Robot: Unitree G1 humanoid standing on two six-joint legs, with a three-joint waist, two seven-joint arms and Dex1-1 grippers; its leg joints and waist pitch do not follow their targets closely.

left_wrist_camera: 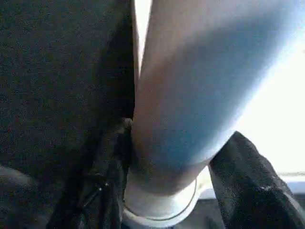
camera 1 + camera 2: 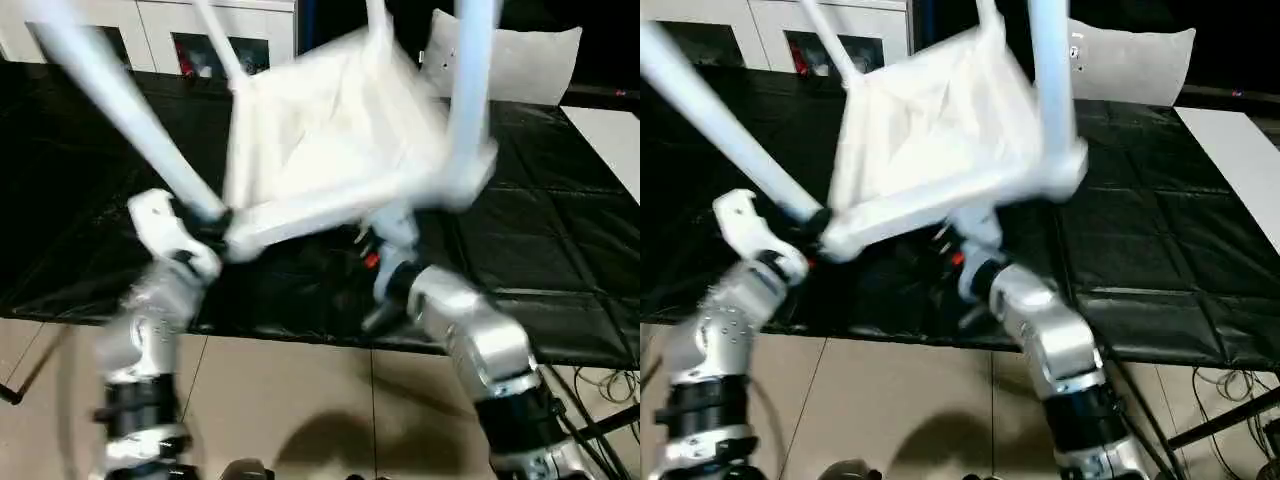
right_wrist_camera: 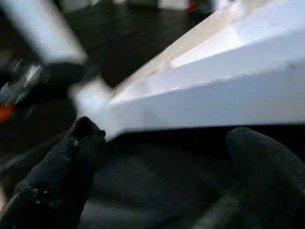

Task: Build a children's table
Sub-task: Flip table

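Observation:
The white children's table [image 2: 330, 140] hangs tilted in the air, underside toward me, with several tapered legs pointing up. My left gripper [image 2: 205, 225] is shut on the near-left leg [image 2: 110, 100] just above its corner socket. In the left wrist view the black fingers [image 1: 105, 167] clasp that leg [image 1: 190, 95] on both sides. My right gripper [image 2: 388, 262] sits under the tabletop's near edge. In the right wrist view its fingers [image 3: 81, 157] stand wide apart below the white edge [image 3: 214, 100], not gripping it.
A black mat [image 2: 540, 230] covers the worktop beneath the table. A white pillow [image 2: 520, 60] lies at the back right, white glass-door cabinets [image 2: 150, 30] stand at the back left, and cables [image 2: 600, 385] trail at the right.

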